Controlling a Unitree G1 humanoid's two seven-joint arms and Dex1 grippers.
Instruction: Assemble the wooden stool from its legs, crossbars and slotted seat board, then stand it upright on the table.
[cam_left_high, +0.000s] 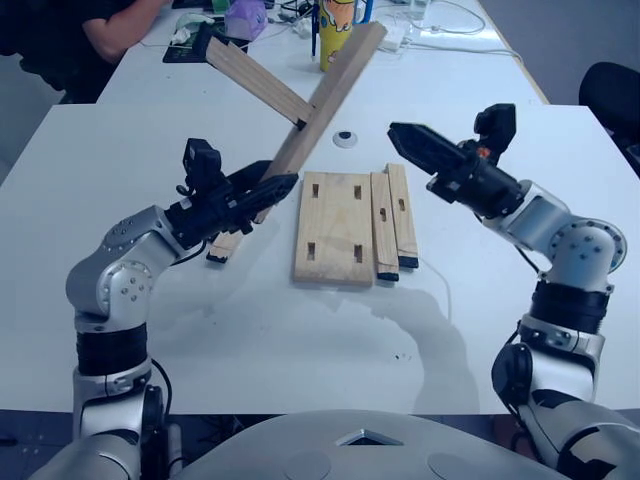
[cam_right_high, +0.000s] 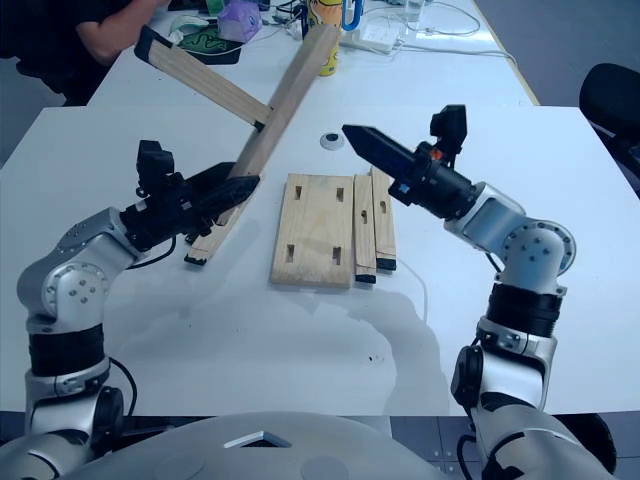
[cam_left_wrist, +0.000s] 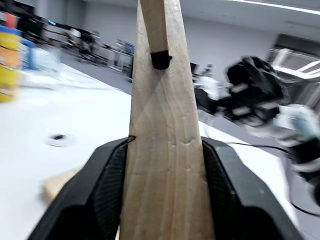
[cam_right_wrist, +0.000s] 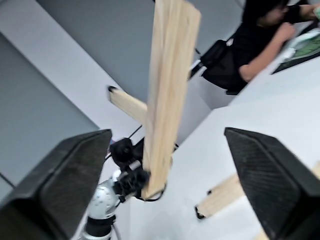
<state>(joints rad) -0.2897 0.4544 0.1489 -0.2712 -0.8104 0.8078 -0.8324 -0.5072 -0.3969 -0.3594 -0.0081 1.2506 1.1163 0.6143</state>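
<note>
well, the leg (cam_left_high: 335, 85), a crossbar (cam_left_high: 258, 78) jutting from it, slants above the table (cam_left_high: 200, 330), clamped in my left gripper (cam_left_high: 275, 187); the left wrist view shows both fingers (cam_left_wrist: 112, 185) pressing it. the seat board (cam_left_high: 335, 225) lies flat. my right gripper (cam_left_high: 405, 137) hovers, jaws wide apart in its wrist view.

Legs (cam_left_high: 384, 225) lie right of, perhaps touching, seat board (cam_left_high: 335, 225).
</note>
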